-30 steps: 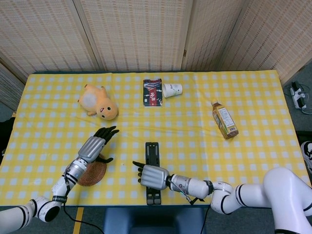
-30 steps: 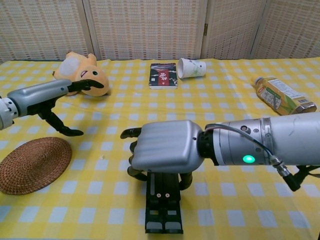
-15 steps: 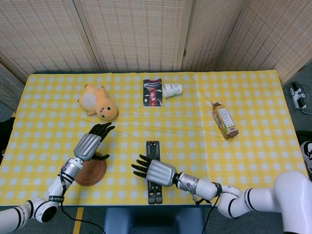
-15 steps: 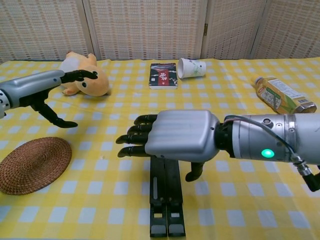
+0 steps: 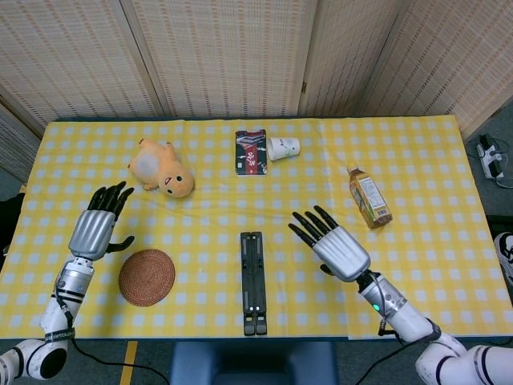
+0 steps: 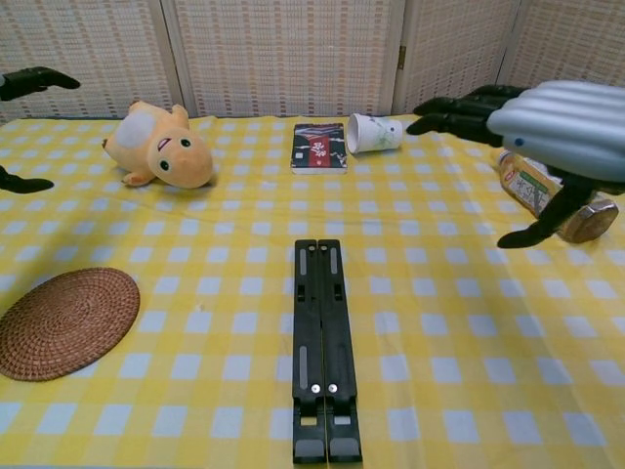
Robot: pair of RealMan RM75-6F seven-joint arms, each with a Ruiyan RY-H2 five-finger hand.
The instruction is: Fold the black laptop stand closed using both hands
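The black laptop stand lies folded flat on the yellow checked cloth near the front edge, its two bars side by side; the chest view shows the stand lengthwise in the middle. My left hand hovers to the left of it with fingers spread, holding nothing; only its fingertips show at the chest view's left edge. My right hand is raised to the right of the stand, fingers apart and empty, and the right hand fills the upper right of the chest view. Neither hand touches the stand.
A woven coaster lies left of the stand. A plush toy, a dark booklet and a tipped white cup sit toward the back. A tea bottle lies at the right, close behind my right hand.
My right hand lifted off the stand and swung away to the right. My left hand drew back to the left, clear of the coaster. The stand now lies uncovered and flat.
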